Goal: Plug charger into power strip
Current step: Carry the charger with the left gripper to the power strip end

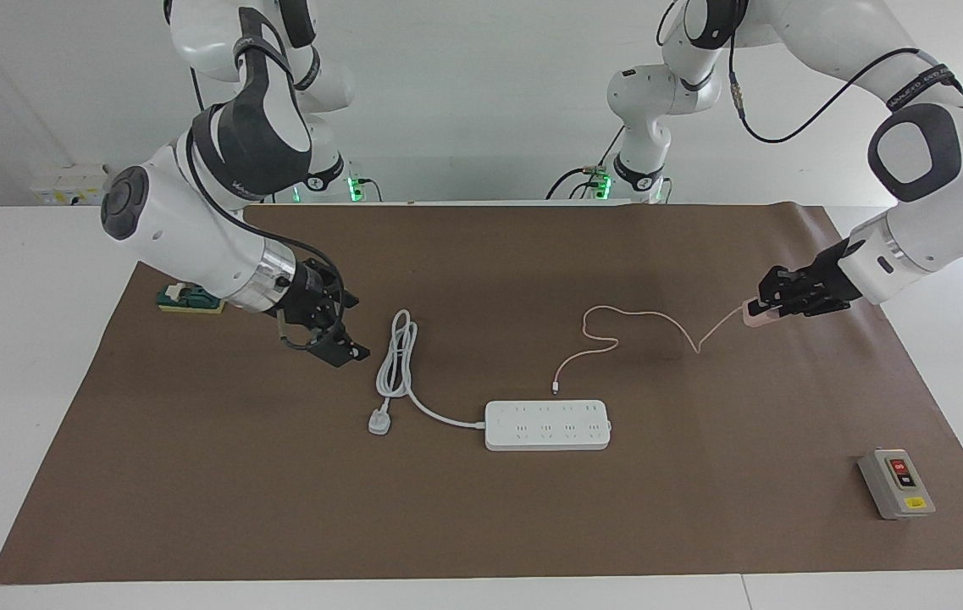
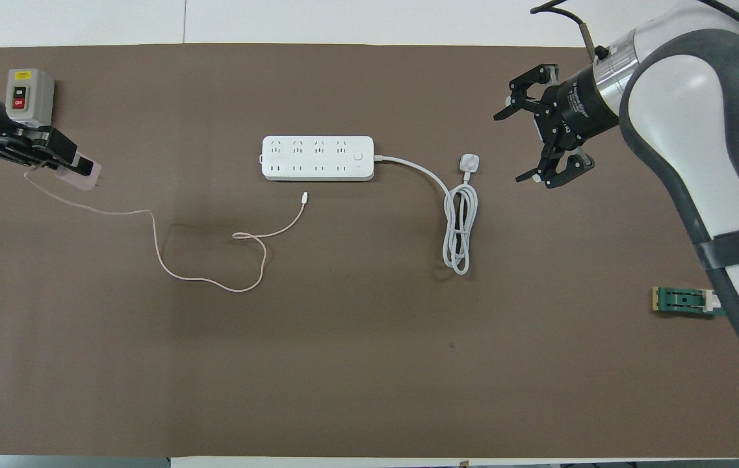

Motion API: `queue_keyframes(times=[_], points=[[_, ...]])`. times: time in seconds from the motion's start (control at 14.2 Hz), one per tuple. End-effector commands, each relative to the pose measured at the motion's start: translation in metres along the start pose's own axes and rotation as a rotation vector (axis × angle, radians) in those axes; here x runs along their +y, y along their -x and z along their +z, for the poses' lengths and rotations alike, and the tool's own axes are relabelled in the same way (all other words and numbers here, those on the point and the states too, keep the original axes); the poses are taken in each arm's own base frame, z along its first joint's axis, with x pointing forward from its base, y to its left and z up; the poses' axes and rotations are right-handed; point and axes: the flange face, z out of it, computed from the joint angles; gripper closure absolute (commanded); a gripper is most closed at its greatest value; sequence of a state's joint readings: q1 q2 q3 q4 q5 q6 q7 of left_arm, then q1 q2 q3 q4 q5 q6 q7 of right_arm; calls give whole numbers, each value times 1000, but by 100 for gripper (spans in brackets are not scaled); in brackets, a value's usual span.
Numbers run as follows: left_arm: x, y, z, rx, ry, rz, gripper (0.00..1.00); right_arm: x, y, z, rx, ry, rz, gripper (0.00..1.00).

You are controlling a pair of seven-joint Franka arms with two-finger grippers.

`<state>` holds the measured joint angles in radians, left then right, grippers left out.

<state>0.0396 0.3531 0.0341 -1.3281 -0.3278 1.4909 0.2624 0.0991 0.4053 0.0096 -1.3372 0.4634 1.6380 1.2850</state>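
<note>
Firmly in left end effector (image 1: 759, 310): charger (image 1: 757, 319).

The left tool (image 1: 765, 307) covers most of the charger (image 1: 757, 318), so only a pale pink corner shows below its fingers in the facing view, and whether the prongs are out cannot be told there. In the overhead view the left arm is cut off by the picture's edge, the right arm's forearm hides one end of the green block (image 2: 684, 300), and the lettering on the grey switch box (image 2: 28, 96) reads ON and OFF. The slots of the power strip (image 1: 547, 424) are too small to tell apart by type in either view.
</note>
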Motion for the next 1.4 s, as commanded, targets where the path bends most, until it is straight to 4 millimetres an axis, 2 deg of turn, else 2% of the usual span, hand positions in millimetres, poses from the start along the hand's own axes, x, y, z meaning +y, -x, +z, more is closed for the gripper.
queue_keyframes(times=[0.0,0.07,0.14,0.21,0.35,0.49,0.56,0.7,0.84,0.98,1.19,1.33], points=[[12,0,-21,32,-75,-46,100,11,-7,-7,66,40,-148,0],[11,1,-20,24,-94,-115,100,13,-8,-7,90,64,-218,0],[22,1,-17,12,-119,-166,100,16,-9,-10,116,81,-296,0],[34,2,-15,-2,-162,-162,100,18,-12,-10,137,100,-369,0],[43,2,-9,-36,-240,-147,100,22,-21,-13,165,141,-498,0],[45,3,-11,-31,-248,-147,100,28,-30,-19,193,173,-614,0],[47,5,-18,-10,-251,-143,100,30,-35,-18,197,192,-674,0],[48,-1,-15,10,-254,-155,100,35,-44,-21,211,233,-820,0],[57,-3,-13,22,-255,-179,100,38,-51,-27,254,305,-964,0],[75,-9,-5,39,-261,-224,100,45,-53,-42,281,349,-1100,0],[86,-16,-3,109,-250,-458,100,59,-50,-70,318,371,-1219,0],[91,-18,4,109,-249,-551,100,75,-35,-93,348,378,-1284,0]])
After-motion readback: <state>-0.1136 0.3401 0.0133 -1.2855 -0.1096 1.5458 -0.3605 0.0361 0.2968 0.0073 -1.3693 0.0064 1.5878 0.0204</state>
